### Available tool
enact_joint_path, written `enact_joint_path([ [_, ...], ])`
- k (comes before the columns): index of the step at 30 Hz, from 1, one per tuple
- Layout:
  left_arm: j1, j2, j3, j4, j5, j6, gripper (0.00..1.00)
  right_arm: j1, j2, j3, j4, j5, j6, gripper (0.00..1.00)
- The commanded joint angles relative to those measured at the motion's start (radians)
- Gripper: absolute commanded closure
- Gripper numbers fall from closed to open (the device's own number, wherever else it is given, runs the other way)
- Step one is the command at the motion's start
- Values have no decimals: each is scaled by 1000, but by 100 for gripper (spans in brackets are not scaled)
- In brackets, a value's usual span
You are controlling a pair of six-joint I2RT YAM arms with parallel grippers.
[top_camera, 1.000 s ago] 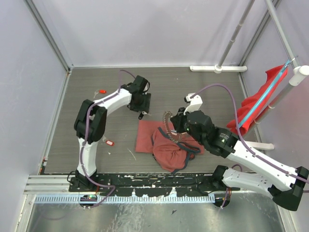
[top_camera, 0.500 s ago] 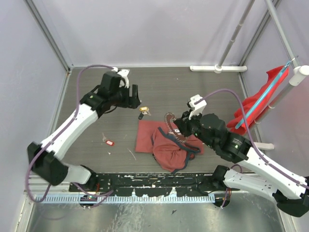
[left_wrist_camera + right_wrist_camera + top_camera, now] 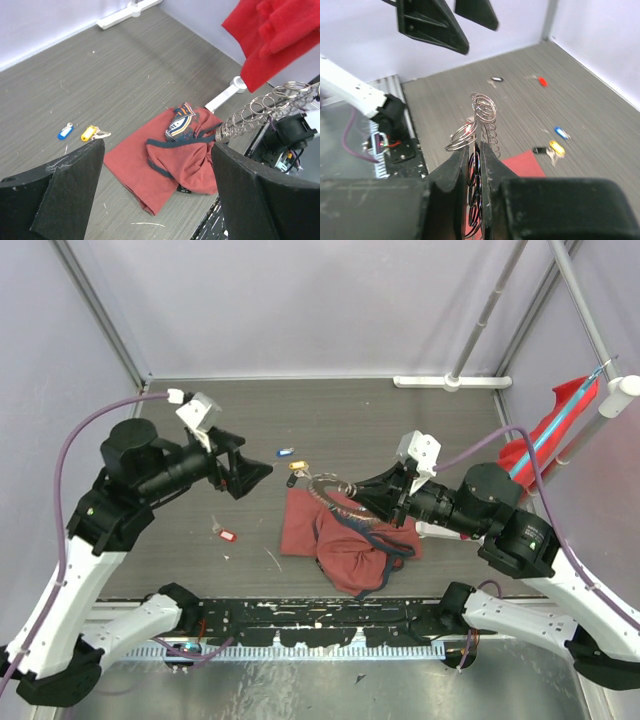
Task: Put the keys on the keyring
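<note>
Pulled back and up to the left since a second ago: left pincer [image 3: 250, 472], then low over the keys, now raised with jaws spread wide and holding nothing. Uncovered by that move: blue key and yellow key, lying close together with the black key on the grey worktop [image 3: 400, 420], just beyond the back-left corner of the dark-red cloth bag [image 3: 350, 540].

Levelled out over the same second: right pincer [image 3: 352, 492], jaws pressed together on the keyring [image 3: 322, 483], held in the air above the bag's back edge and reaching left toward the three keys. From the right wrist, pinched between the fingers [image 3: 472, 147]: a coil of thin wire loops [image 3: 482, 107] standing up from the grip. From the left wrist, framed between the wide jaws [image 3: 157, 145]: the bag, with the blue key [image 3: 65, 131] and yellow key [image 3: 89, 133] to its left and the ring's loops [image 3: 260, 107] at far right.

Lying alone near the front left, under the left arm: red key [image 3: 227, 535].

Keys and the ring's loops between the two pincers; bare surface from the keys to the back wall. Draped red cloth [image 3: 540, 445] against the right edge, white pole base [image 3: 450, 382] at the back edge, both well apart from the keys.
</note>
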Motion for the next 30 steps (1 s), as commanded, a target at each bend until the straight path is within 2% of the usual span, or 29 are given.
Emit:
enact_joint_path([
  [1,-2,-84,10,25,105,87,5,-1,45,98,136,-255,-58,99],
  [7,-1,-165,43,49,233,125,5,-1,102,169,157,-407,-97,99],
  [12,-2,-176,70,44,258,153,5,0,134,209,149,-472,-149,99],
  [19,-1,-144,90,41,302,158,7,-1,164,246,103,-466,-193,99],
  [23,-1,-125,104,39,249,148,9,-1,172,263,60,-440,-209,99],
  [30,-2,-86,121,28,208,141,6,-1,163,279,11,-361,-219,99],
])
